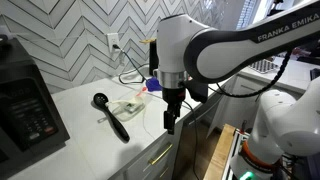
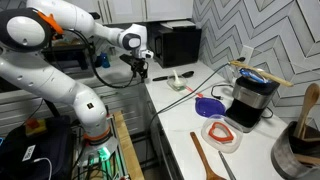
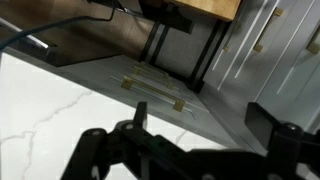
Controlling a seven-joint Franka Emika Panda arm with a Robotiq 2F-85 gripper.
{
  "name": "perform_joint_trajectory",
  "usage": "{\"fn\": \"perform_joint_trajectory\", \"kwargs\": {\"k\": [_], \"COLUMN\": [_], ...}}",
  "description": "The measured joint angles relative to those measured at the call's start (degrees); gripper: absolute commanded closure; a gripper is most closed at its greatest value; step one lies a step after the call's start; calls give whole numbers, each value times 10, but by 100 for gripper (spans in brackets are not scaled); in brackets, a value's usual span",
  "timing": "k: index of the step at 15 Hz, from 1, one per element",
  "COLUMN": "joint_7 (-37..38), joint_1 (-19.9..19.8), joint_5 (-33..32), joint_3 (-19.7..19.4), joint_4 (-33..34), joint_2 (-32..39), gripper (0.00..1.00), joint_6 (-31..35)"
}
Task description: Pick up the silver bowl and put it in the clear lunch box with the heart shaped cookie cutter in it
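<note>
The clear lunch box [image 2: 220, 134] lies on the white counter with the red-pink heart shaped cookie cutter [image 2: 219, 131] inside. A grey metal round vessel that looks like the silver bowl [image 2: 297, 152] sits at the frame's right edge, partly cut off. My gripper [image 1: 169, 122] hangs over the counter's front edge, far from both, and also shows in an exterior view [image 2: 141, 70]. In the wrist view the gripper [image 3: 203, 125] is open and empty, with white counter and floor below it.
A black ladle [image 1: 111, 116] and a clear container with pale contents [image 1: 128, 105] lie on the counter. A blue object [image 2: 208, 104], a coffee maker [image 2: 250, 96] and a wooden spoon [image 2: 205, 160] stand near the lunch box. A microwave [image 1: 25, 110] sits at the counter's end.
</note>
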Motion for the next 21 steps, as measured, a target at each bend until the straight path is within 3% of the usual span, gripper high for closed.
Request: {"fn": "perform_joint_trajectory", "kwargs": {"k": [11,16,21], "joint_7": [15,99,177], "joint_1": [-3,-42,-106], "joint_5": [2,2,-13], "joint_3": [-2,-5,-11], "joint_4": [1,6,18], "joint_2": [0,10,35], "gripper": [0,0,0], "joint_6": [11,129,245]}}
